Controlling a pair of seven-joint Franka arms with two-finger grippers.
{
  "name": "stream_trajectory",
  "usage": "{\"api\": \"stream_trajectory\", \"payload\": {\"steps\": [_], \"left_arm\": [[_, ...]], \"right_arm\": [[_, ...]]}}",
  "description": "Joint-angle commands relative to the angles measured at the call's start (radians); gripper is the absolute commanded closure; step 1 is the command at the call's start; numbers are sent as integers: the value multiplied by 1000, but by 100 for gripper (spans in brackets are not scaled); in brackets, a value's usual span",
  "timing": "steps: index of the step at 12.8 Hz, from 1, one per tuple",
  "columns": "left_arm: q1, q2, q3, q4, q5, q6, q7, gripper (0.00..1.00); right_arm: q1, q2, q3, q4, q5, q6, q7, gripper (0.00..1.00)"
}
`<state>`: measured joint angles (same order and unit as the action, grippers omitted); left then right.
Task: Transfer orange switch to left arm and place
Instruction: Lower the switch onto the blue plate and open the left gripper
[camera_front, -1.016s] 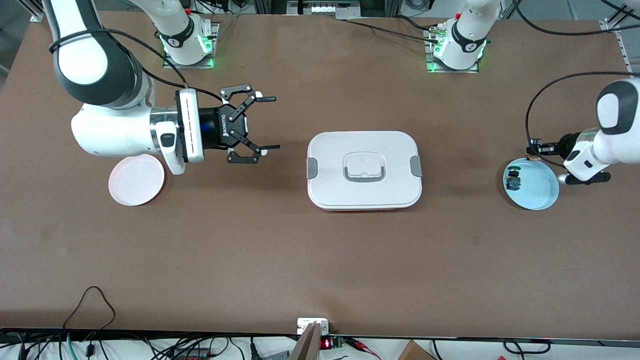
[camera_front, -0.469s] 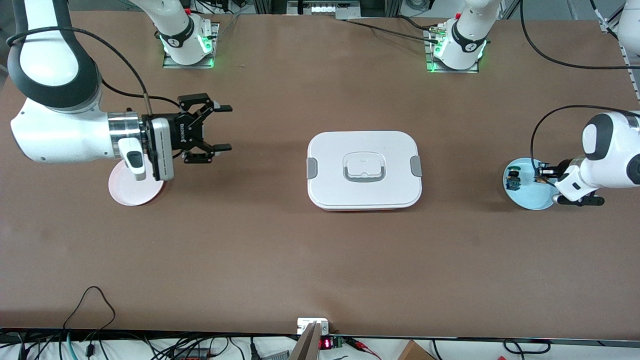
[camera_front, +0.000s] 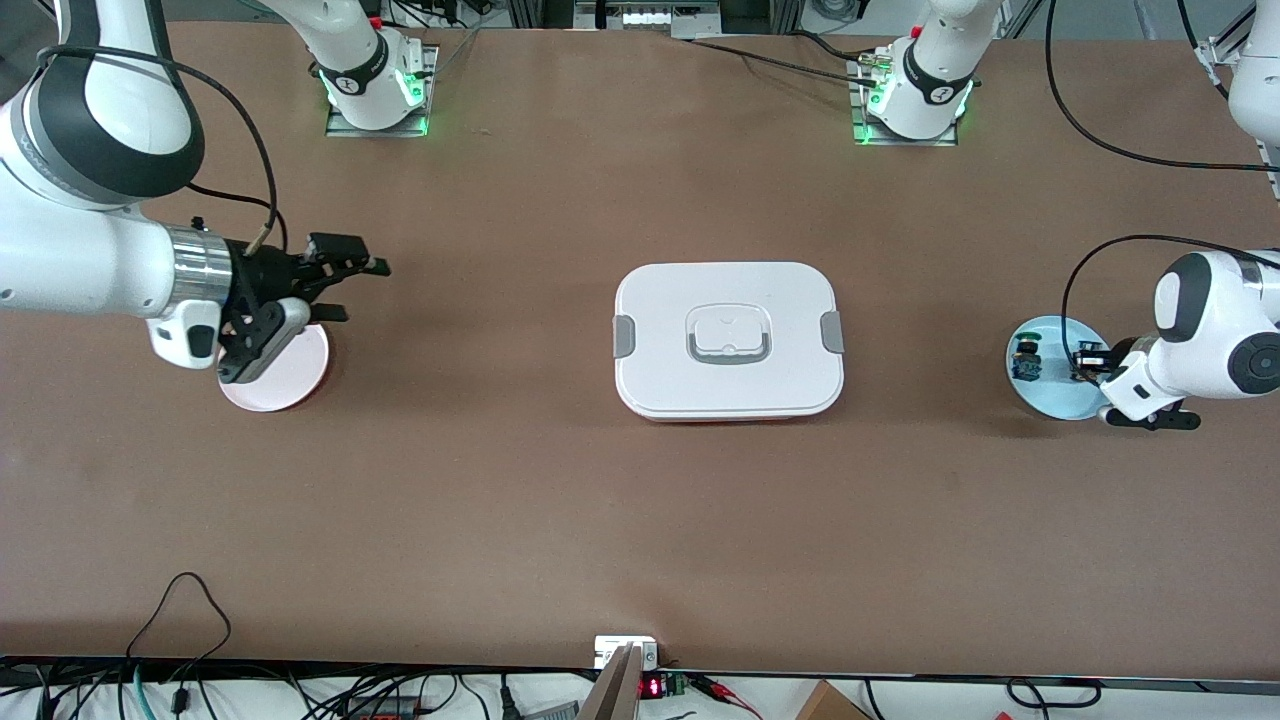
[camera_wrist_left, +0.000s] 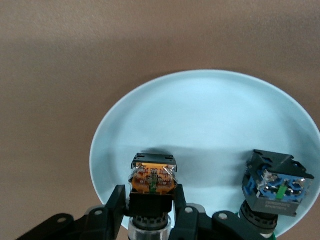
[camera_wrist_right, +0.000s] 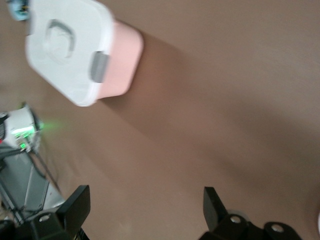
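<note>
While the left gripper (camera_wrist_left: 152, 212) grasps the orange switch (camera_wrist_left: 153, 179) on the blue plate (camera_front: 1060, 400) at the left arm's end, the box (camera_front: 728, 340) lies between it and the right gripper (camera_front: 335, 290), spread open beside the pink plate (camera_front: 290, 385). Orange body, contacts showing.

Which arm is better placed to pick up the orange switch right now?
The left. Its left gripper sits over the blue plate with fingers on either side of the orange switch. The right gripper hangs open by the pink plate.
</note>
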<state>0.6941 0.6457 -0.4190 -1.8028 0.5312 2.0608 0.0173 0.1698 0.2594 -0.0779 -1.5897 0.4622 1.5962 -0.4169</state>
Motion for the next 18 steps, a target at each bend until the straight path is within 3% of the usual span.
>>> {"api": "stream_trajectory", "payload": {"steps": [1, 4, 6, 9, 11, 16, 18], "left_arm": [[7, 35, -10, 42, 20, -14, -7, 0], [4, -20, -55, 52, -19, -80, -11, 0], [7, -43, -124, 159, -28, -216, -4, 0], [4, -43, -225, 339, -37, -417, 13, 0], [5, -46, -273, 391, -65, -480, 18, 0], [7, -54, -377, 499, -71, -556, 18, 0], [-13, -60, -414, 522, -76, -593, 19, 0]], "right_arm": [[5, -5, -30, 52, -203, -57, 151, 0], [13, -5, -25, 100, -463, -116, 291, 0], [8, -11, -23, 117, -565, -107, 297, 0], [-73, -57, -19, 108, -492, -81, 306, 0], [-133, -65, 24, 88, -479, -67, 293, 0], [-131, -77, 12, 88, -502, -90, 346, 0], [-128, -126, 13, 28, -498, -56, 366, 0]]}}
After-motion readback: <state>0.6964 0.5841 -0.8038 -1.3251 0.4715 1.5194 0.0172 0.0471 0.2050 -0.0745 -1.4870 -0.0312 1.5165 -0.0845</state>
